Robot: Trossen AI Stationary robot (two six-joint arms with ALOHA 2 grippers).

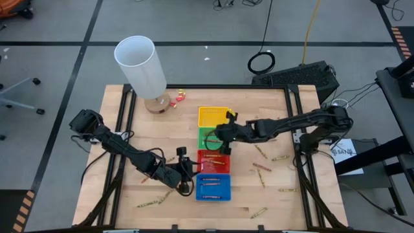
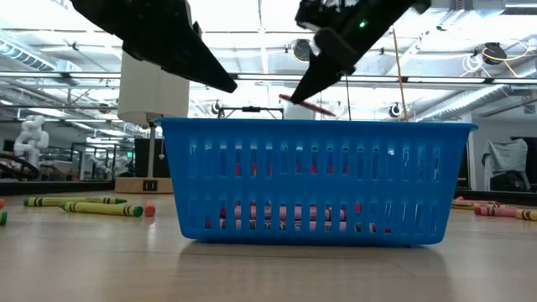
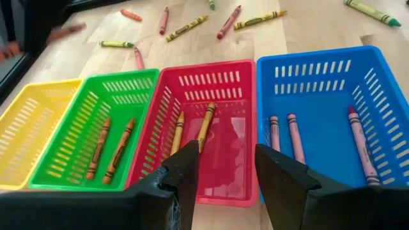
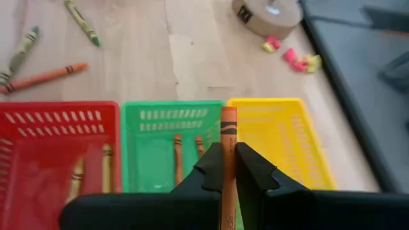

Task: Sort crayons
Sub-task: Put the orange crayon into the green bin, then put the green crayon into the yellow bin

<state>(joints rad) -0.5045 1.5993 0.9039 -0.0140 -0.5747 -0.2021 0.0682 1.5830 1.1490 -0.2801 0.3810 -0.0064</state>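
Your right gripper (image 4: 229,167) is clamped on an orange crayon (image 4: 228,137), held nearly level between the fingers over the line where the green tray (image 4: 171,137) meets the yellow tray (image 4: 281,137). Two orange crayons already lie in the green tray, so in my judgement this one is carried there to join its like. Your left gripper (image 3: 225,176) hovers over the near rim of the red tray (image 3: 217,112), jaws parted and holding nothing; it looks parked there to keep clear of the right arm. The four trays stand touching in a row down the middle of the bench: yellow, green, red, then the blue tray (image 1: 213,188) nearest the front edge. The red tray holds two yellowish crayons, the blue tray three reddish ones, and the yellow tray shows none. Loose crayons (image 1: 262,167) lie scattered on the bench right of the trays, with more toward the front left corner, so the sort is well short of done. A white cylinder (image 1: 141,68) stands near the back edge, small coloured bits beside its base.
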